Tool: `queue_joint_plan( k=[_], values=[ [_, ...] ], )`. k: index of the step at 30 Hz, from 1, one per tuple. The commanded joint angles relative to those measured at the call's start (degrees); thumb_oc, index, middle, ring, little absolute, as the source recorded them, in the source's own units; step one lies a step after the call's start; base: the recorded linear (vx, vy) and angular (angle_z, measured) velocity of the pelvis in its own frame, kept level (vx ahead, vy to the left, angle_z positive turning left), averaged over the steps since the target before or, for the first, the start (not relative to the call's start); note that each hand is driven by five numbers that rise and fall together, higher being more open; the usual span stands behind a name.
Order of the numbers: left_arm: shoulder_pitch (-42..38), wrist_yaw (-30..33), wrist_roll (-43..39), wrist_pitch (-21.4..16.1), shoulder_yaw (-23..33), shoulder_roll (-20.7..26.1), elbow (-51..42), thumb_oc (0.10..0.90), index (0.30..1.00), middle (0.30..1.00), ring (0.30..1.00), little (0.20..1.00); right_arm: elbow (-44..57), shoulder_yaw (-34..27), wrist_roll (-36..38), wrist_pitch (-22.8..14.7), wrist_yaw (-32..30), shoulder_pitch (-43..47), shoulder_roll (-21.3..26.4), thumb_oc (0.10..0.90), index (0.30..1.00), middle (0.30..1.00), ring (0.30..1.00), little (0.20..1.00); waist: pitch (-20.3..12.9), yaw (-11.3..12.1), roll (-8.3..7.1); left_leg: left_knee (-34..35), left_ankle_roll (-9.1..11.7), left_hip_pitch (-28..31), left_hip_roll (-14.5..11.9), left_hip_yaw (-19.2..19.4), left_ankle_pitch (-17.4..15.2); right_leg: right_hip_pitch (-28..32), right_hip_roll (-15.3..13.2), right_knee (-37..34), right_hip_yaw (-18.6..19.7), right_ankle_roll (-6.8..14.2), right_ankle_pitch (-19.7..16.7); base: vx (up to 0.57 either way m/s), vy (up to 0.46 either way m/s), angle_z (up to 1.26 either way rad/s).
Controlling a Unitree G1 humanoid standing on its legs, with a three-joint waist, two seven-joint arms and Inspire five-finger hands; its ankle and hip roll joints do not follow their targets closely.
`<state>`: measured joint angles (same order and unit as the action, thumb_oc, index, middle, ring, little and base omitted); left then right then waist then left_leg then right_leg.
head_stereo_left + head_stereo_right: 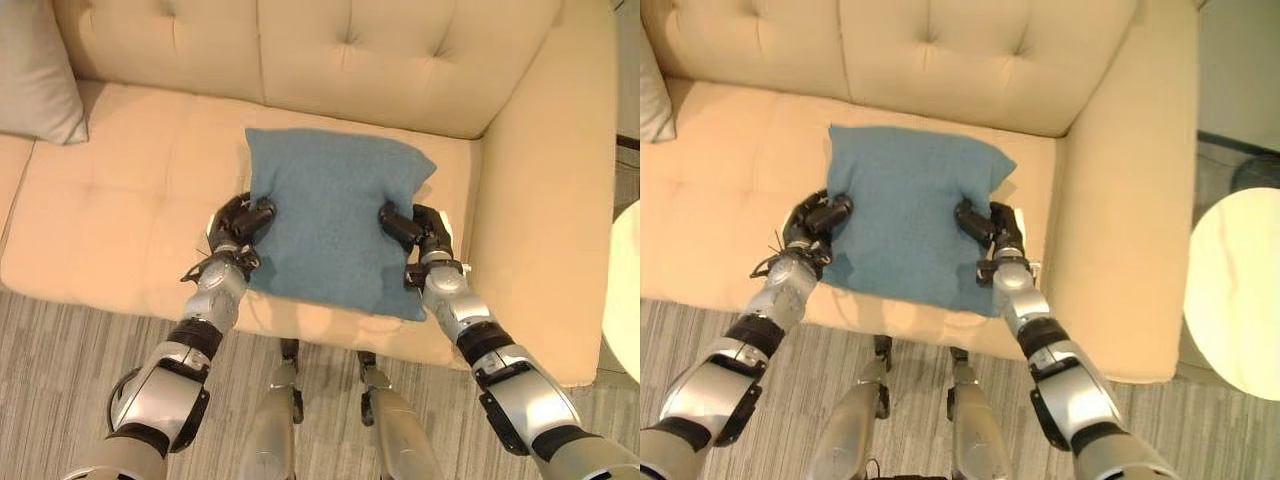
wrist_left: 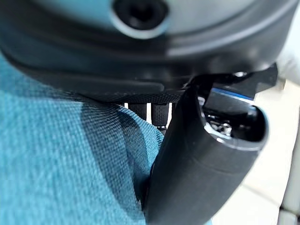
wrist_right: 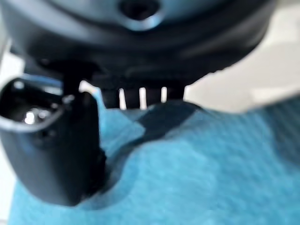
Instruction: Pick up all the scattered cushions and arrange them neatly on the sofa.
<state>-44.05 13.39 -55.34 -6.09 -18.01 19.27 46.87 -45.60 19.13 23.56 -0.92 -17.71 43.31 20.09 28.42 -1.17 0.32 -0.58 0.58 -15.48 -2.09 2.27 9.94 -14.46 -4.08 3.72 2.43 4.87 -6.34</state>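
Cream sofa [image 1: 130,230] seat: left hand [image 1: 238,222] and right hand [image 1: 412,226] pinch opposite edges of a blue cushion [image 1: 330,215] lying flat, not yet propped. Grey cushion [image 1: 35,70] sits at ten o'clock.

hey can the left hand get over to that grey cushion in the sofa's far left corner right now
Probably not as things stand: the left hand is pinching one side of the blue cushion, as the right hand is the other. The beige seat toward the grey cushion lies bare, so it must let go first.
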Motion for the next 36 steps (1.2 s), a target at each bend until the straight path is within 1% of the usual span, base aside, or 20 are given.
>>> queue_joint_plan(
  k=[1,4,5,6,9,11,13,15,19,20,23,27,28,29,30,32,33,34,35,36],
  values=[
    [-5.03,-6.18,4.89,-5.35,-2.63,-5.82,-12.40,0.400,0.300,0.300,0.300,0.300,13.81,0.97,-3.87,-6.14,3.91,1.46,-3.76,0.400,0.300,0.300,0.300,0.300,-8.81,0.18,-0.06,-15.36,1.90,-0.15,-3.01,-0.43,-20.39,2.21,-5.64,5.78,1.13,4.42,9.28,0.15,0.186,-0.11],
    [-0.16,-7.23,6.11,-4.53,-1.94,-5.42,-14.75,0.400,0.300,0.300,0.300,0.300,19.24,-0.79,-5.49,-5.92,5.77,-5.15,-2.29,0.400,0.300,0.300,0.300,0.300,-11.85,-0.50,-0.35,-14.71,0.65,4.11,-2.20,0.13,-22.11,4.55,-6.92,8.74,0.91,5.31,10.45,0.13,0.133,-0.08],
    [-0.13,-7.22,6.12,-4.52,-1.95,-5.40,-14.79,0.400,0.300,0.300,0.300,0.300,19.30,-0.79,-5.51,-5.89,5.76,-5.19,-2.30,0.400,0.300,0.300,0.300,0.300,-12.01,-0.50,-0.41,-14.42,0.66,4.00,-2.15,0.17,-21.74,4.38,-6.95,8.57,0.93,5.29,10.19,0.17,0.206,-0.02],
    [2.33,-7.68,6.65,-4.18,-1.35,-4.95,-16.68,0.400,0.300,0.300,0.300,0.300,21.03,-1.77,-6.60,-5.83,6.69,-7.10,-1.93,0.400,0.300,0.300,0.300,0.300,-12.42,-0.70,-0.02,-13.86,-0.17,6.80,-1.93,0.85,-22.58,4.28,-7.42,12.97,0.70,6.43,10.17,0.05,0.110,-0.04],
    [5.62,-8.55,8.12,-3.90,-0.18,-3.61,-18.94,0.400,0.300,0.300,0.300,0.300,23.90,-3.23,-8.62,-5.97,7.68,-9.60,-1.14,0.400,0.300,0.300,0.300,0.300,-12.60,-0.67,0.30,-13.17,-0.93,10.33,-2.07,2.33,-23.54,3.95,-7.68,17.53,-0.64,7.24,9.72,0.09,0.110,-0.11],
    [6.17,-8.66,8.57,-3.89,-0.17,-3.42,-19.50,0.400,0.300,0.300,0.300,0.300,24.57,-3.56,-9.07,-6.00,7.82,-10.07,-0.91,0.400,0.300,0.300,0.300,0.300,-13.08,-0.71,0.32,-12.46,-0.90,11.08,-1.98,2.45,-23.21,3.92,-7.57,17.01,-1.20,7.21,9.38,0.08,0.032,-0.25],
    [6.91,-8.80,9.98,-3.92,0.00,-2.81,-20.13,0.400,0.300,0.300,0.300,0.300,25.52,-4.67,-10.06,-6.29,7.98,-11.14,0.41,0.400,0.300,0.300,0.300,0.300,-13.95,-1.00,0.00,-11.14,-0.84,12.67,-1.40,2.08,-23.02,4.57,-5.84,14.66,-2.28,6.03,10.92,0.14,-0.007,-0.13],
    [7.62,-9.44,12.26,-3.53,-0.09,-1.98,-20.42,0.400,0.300,0.300,0.300,0.300,24.98,-5.02,-11.63,-6.74,8.02,-11.95,2.04,0.400,0.300,0.300,0.300,0.300,-15.63,-1.27,-0.35,-8.74,-0.58,15.68,-0.69,1.68,-23.00,4.56,-2.04,10.27,-4.43,3.79,11.26,0.22,-0.035,0.10],
    [8.49,-9.83,12.82,-3.25,0.95,-1.56,-20.06,0.400,0.300,0.300,0.300,0.300,24.95,-5.77,-12.34,-6.73,8.17,-13.09,2.68,0.400,0.300,0.300,0.300,0.300,-16.35,-1.37,-0.44,-8.46,-0.29,16.82,-0.42,0.87,-23.22,5.30,-1.04,8.88,-5.08,3.32,11.42,0.13,-0.062,0.20],
    [10.28,-10.52,13.52,-3.12,1.62,-1.11,-20.06,0.400,0.300,0.300,0.300,0.300,25.68,-6.49,-12.49,-7.21,8.41,-15.26,3.22,0.400,0.300,0.300,0.300,0.300,-18.01,-1.36,-0.99,-8.45,0.11,17.47,-0.29,0.08,-23.27,8.03,1.16,6.44,-2.33,1.86,11.64,0.15,-0.135,0.26],
    [11.81,-10.99,14.37,-2.76,2.18,-0.89,-20.42,0.400,0.300,0.300,0.300,0.300,25.87,-6.65,-13.17,-7.21,9.19,-16.50,3.79,0.400,0.300,0.300,0.300,0.300,-19.84,-0.97,-0.62,-8.21,0.65,18.50,-0.97,0.14,-23.50,10.07,1.56,4.66,-3.30,1.31,11.77,0.18,-0.157,0.35],
    [13.76,-10.90,15.13,-2.30,3.29,-1.02,-19.58,0.400,0.300,0.300,0.300,0.300,26.88,-7.39,-13.00,-7.69,9.55,-18.87,4.21,0.400,0.300,0.300,0.300,0.300,-21.11,-0.94,-0.51,-14.36,2.54,17.09,-2.93,-0.58,-23.67,13.50,2.84,2.60,-3.94,-0.66,13.13,0.10,-0.176,0.17],
    [13.70,-10.47,14.96,-2.26,3.33,-1.25,-19.49,0.400,0.300,0.300,0.300,0.300,27.12,-7.76,-12.63,-7.93,9.27,-18.95,4.39,0.400,0.300,0.300,0.300,0.300,-20.51,-0.70,-0.63,-22.40,4.60,14.11,-4.16,-1.22,-19.16,14.92,3.03,2.61,-4.23,-1.93,13.45,-0.02,-0.135,0.26],
    [13.57,-10.22,14.69,-2.25,3.17,-1.42,-19.68,0.400,0.300,0.300,0.300,0.300,27.21,-7.90,-12.15,-8.05,8.94,-18.55,4.49,0.400,0.300,0.300,0.300,0.300,-19.76,-0.56,-0.74,-27.59,5.41,11.38,-4.38,-2.10,-16.47,15.38,3.00,2.86,-4.53,-2.70,13.33,-0.03,-0.164,0.30],
    [13.74,-10.02,14.60,-2.31,3.33,-1.42,-19.97,0.400,0.300,0.300,0.300,0.300,27.61,-8.04,-11.79,-8.16,8.69,-18.47,4.53,0.400,0.300,0.300,0.300,0.300,-19.18,-0.59,-0.94,-31.29,5.38,9.33,-4.39,-2.45,-15.53,15.44,2.93,3.16,-4.85,-3.24,13.35,-0.05,-0.067,0.22],
    [14.33,-10.00,14.70,-2.34,3.39,-1.35,-20.36,0.400,0.300,0.300,0.300,0.300,28.35,-8.15,-11.88,-8.07,8.62,-18.65,4.73,0.400,0.300,0.300,0.300,0.300,-19.09,-0.80,-0.97,-32.48,4.77,8.22,-4.83,-1.90,-15.96,15.67,2.94,3.38,-5.11,-3.55,13.91,0.02,-0.020,0.15],
    [14.66,-10.09,15.24,-2.27,3.30,-1.24,-21.06,0.400,0.300,0.300,0.300,0.300,29.54,-8.76,-11.91,-7.95,8.93,-19.56,5.32,0.400,0.300,0.300,0.300,0.300,-19.33,-1.08,-0.92,-28.42,4.20,7.82,-7.17,-0.10,-16.60,16.13,2.55,3.56,-5.60,-3.24,14.85,0.06,0.005,0.05],
    [14.70,-10.08,15.26,-2.25,3.28,-1.27,-21.09,0.400,0.300,0.300,0.300,0.300,29.60,-8.78,-11.91,-7.91,8.95,-19.64,5.34,0.400,0.300,0.300,0.300,0.300,-19.35,-0.98,-0.96,-28.21,4.19,7.99,-7.13,0.04,-16.56,16.15,2.49,3.57,-5.51,-3.23,14.88,0.10,0.055,0.01],
    [15.03,-9.99,15.57,-2.16,3.25,-1.21,-21.29,0.400,0.300,0.300,0.300,0.300,29.88,-9.05,-11.96,-7.93,8.95,-20.05,5.68,0.400,0.300,0.300,0.300,0.300,-19.75,-0.89,-0.98,-24.42,3.94,8.42,-8.03,0.55,-17.36,16.14,2.14,3.54,-5.66,-2.81,15.29,0.19,0.157,-0.01],
    [15.45,-9.79,16.51,-2.05,2.91,-0.94,-21.43,0.400,0.300,0.300,0.300,0.300,29.74,-9.38,-11.95,-8.00,8.78,-19.92,6.01,0.400,0.300,0.300,0.300,0.300,-20.24,-0.03,-0.33,-14.16,4.53,7.30,-8.74,-2.07,-15.06,16.35,2.34,3.58,-4.98,-2.03,16.07,0.24,0.196,0.09]
  ],
)
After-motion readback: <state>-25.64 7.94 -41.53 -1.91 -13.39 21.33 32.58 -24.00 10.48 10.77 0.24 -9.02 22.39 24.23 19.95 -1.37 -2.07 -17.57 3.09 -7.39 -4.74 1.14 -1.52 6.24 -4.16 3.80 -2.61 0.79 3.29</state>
